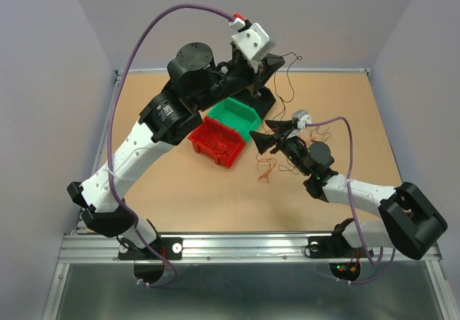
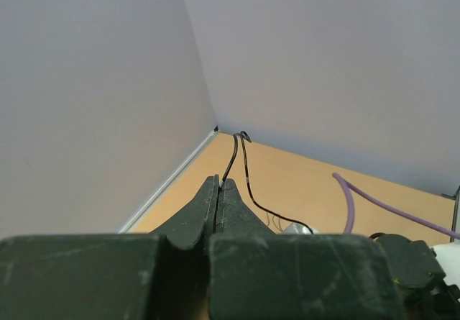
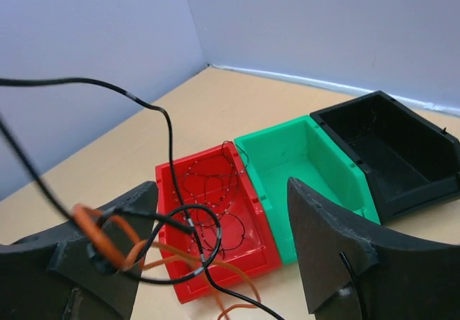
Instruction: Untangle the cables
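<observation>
My left gripper (image 1: pixel 277 62) is raised above the back of the table, over the bins. It is shut on a thin black cable (image 2: pixel 246 169) that runs out from its tips (image 2: pixel 218 185). In the top view this black cable (image 1: pixel 289 83) hangs down to the table. My right gripper (image 1: pixel 266 133) is open beside the bins. In the right wrist view a black cable loop (image 3: pixel 208 252) tangled with an orange cable (image 3: pixel 108 241) hangs between its open jaws (image 3: pixel 221 190), draped over the left finger (image 3: pixel 93 262). More orange and black cable (image 1: pixel 266 167) lies on the table below.
A red bin (image 1: pixel 215 142) holding a thin coiled black wire (image 3: pixel 215 190), an empty green bin (image 1: pixel 236 116) and a black bin (image 1: pixel 267 103) stand in a row at mid table. Purple arm hoses (image 1: pixel 144 39) arc above. Walls enclose the table at the back and both sides.
</observation>
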You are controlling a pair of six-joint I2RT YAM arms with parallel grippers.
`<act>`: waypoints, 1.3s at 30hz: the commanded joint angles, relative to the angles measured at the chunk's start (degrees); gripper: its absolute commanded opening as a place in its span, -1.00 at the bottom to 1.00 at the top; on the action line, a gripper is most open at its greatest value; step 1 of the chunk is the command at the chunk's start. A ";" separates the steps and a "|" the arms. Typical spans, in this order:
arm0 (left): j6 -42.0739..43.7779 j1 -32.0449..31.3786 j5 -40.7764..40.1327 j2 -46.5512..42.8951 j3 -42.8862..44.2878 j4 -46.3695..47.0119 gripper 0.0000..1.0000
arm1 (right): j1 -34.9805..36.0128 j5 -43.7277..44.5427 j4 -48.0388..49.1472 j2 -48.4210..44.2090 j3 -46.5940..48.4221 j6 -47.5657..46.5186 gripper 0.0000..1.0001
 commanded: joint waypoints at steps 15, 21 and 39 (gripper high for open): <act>1.06 -0.82 -8.84 -2.40 5.35 5.10 -1.00 | 0.01 2.82 6.30 11.77 -0.07 2.73 -0.47; 1.94 -0.73 -15.25 -3.20 6.41 6.42 -1.00 | -0.08 9.14 7.89 14.75 -3.05 4.05 -0.88; 6.07 -0.20 -22.72 -1.70 0.18 10.28 -1.00 | -17.04 21.89 8.77 13.62 -14.75 24.00 -0.37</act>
